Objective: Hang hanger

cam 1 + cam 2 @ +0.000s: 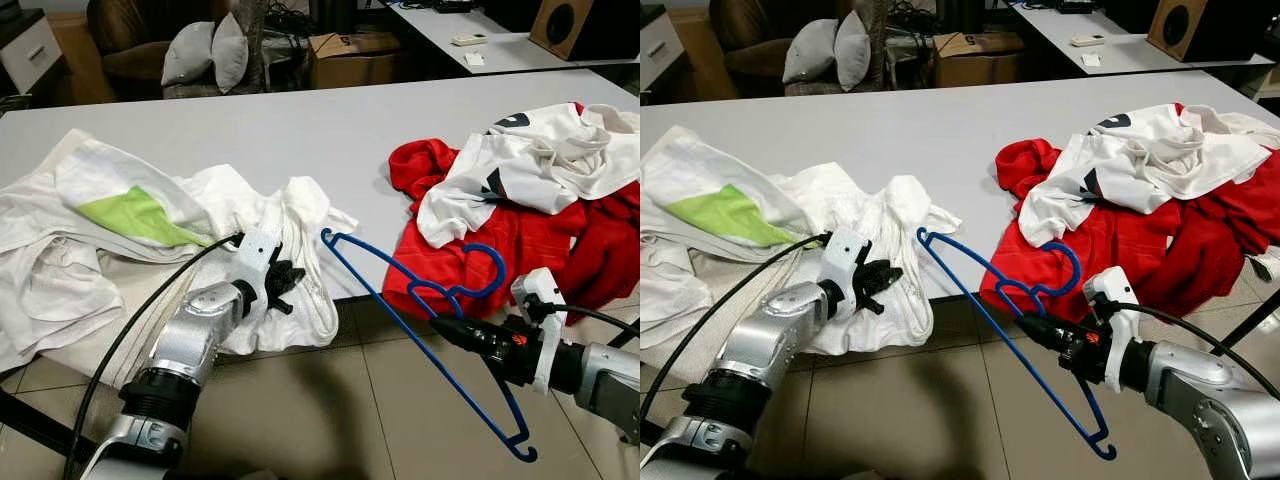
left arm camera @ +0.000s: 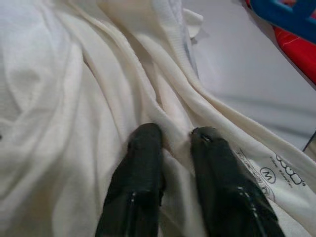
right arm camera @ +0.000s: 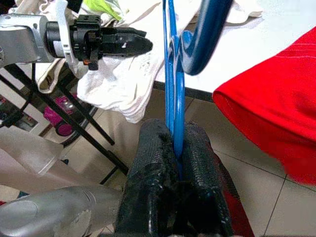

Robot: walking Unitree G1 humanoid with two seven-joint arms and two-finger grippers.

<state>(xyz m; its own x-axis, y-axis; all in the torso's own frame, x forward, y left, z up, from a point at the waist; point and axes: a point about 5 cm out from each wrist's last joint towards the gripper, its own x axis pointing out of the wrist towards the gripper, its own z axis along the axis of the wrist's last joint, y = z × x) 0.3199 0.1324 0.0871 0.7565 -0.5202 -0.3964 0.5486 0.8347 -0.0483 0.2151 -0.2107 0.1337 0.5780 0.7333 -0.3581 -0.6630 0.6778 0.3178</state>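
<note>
A blue plastic hanger (image 1: 400, 320) is held in front of the table's edge, its hook (image 1: 490, 265) over a red garment (image 1: 520, 240). My right gripper (image 1: 440, 325) is shut on the hanger's thin wire near the neck; the right wrist view shows the wire (image 3: 174, 98) pinched between the two pads. My left gripper (image 1: 285, 280) is at the table edge, pressed into a crumpled white shirt (image 1: 300, 215). A fold of this shirt (image 2: 173, 123) sits under its open fingers (image 2: 140, 163).
The grey table (image 1: 300, 130) also carries a white and green garment (image 1: 130, 210) at the left and a white printed shirt (image 1: 540, 160) on the red pile at the right. Tiled floor lies below the front edge. Cushions (image 1: 205, 50) and a cardboard box (image 1: 350, 55) stand behind.
</note>
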